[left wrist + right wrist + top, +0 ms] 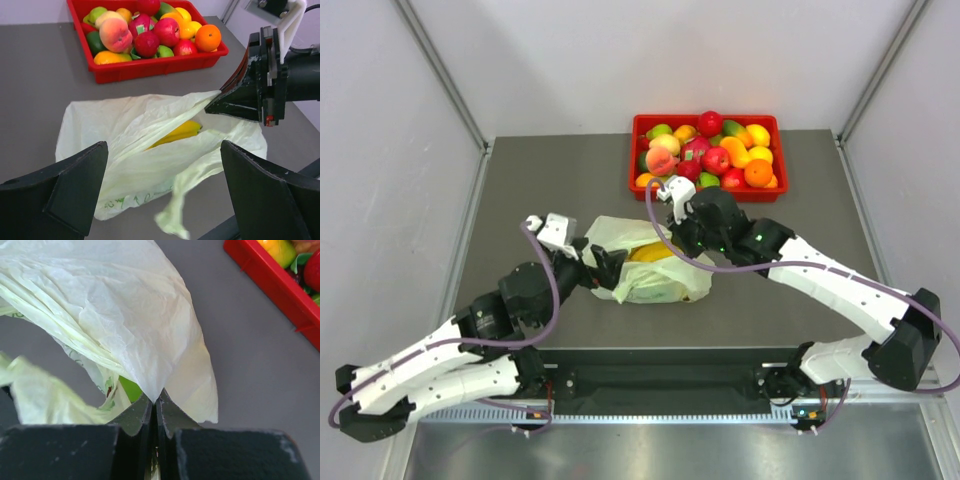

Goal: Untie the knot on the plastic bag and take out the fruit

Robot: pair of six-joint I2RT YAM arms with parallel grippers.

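The pale green plastic bag (655, 268) lies in the middle of the table, its mouth open. No knot shows; a loose handle tail (182, 212) hangs blurred at the near side. A yellow banana (179, 133) shows inside the mouth, also in the top view (650, 253). A bit of green fruit (131, 389) shows through the film. My right gripper (155, 401) is shut on the upper edge of the bag (130, 325) and lifts it; it also shows in the left wrist view (212, 106). My left gripper (165, 200) is open at the bag's left side, holding nothing.
A red tray (638, 128) with apples, a peach, oranges and other fruit stands at the back of the table, also in the left wrist view (150, 68). Its corner (272, 285) shows in the right wrist view. Walls enclose the table on both sides.
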